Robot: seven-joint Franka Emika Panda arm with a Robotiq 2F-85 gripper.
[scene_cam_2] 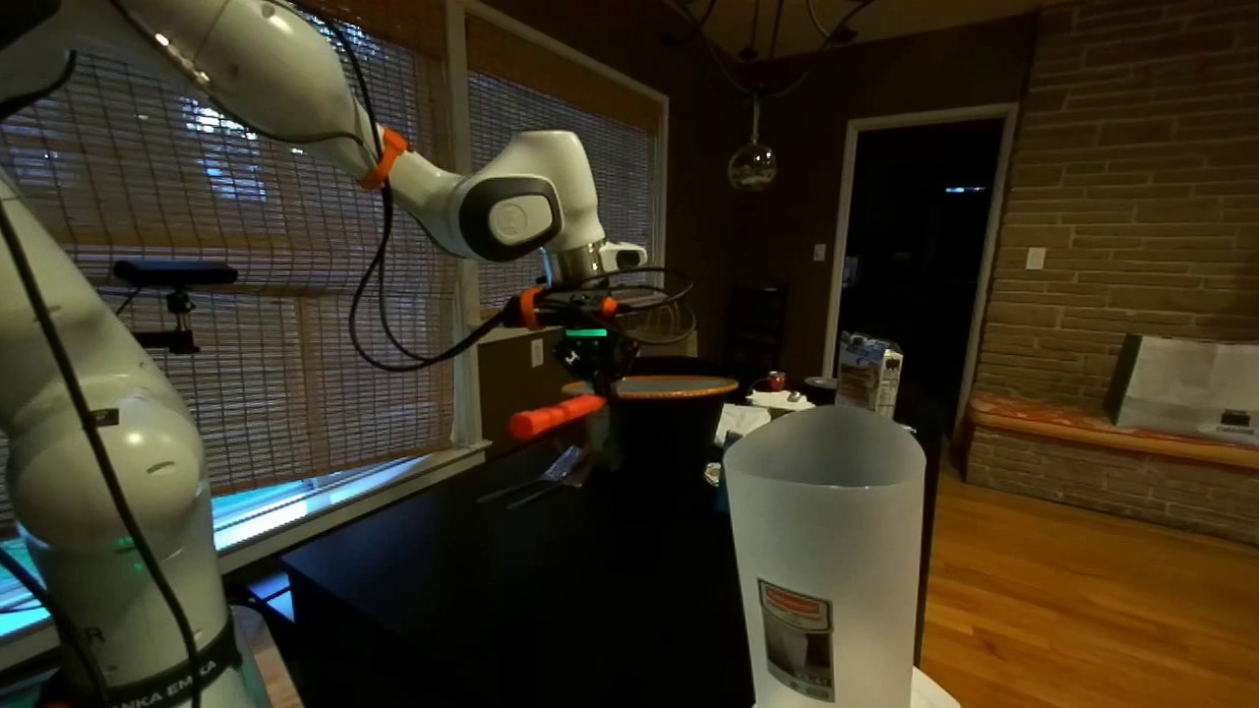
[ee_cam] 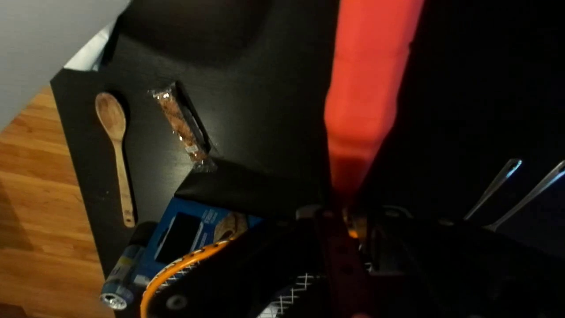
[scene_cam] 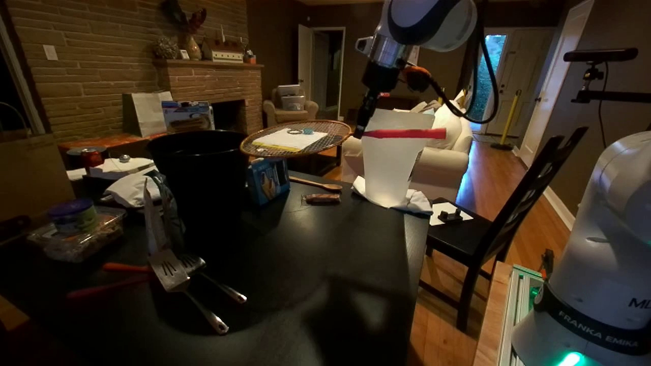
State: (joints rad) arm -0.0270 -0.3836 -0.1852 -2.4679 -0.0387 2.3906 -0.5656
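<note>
Red-handled racket [scene_cam_2: 557, 416] clenched in the fingers [scene_cam: 362, 123], handle [ee_cam: 371, 79] out one side, head [scene_cam_2: 671, 386] out the other; squeeze firmly, hold level, head may roll; mind black bin [scene_cam: 203, 175] on the fingers' head side

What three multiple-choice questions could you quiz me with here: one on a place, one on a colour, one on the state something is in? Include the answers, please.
1. Where does the wooden spoon lie?
A) On the armchair
B) On the black table
C) On the mantel

2. What colour is the handle of the racket?
A) Green
B) Blue
C) Red

3. What state is the racket in?
A) Held up by the gripper
B) Lying on the floor
C) Leaning on the sofa

Answers:
1 B, since the wrist view shows the spoon resting on the black table.
2 C, since the handle shows red in all three views.
3 A, since both exterior views show the racket in the air, gripped beside its handle.
</note>
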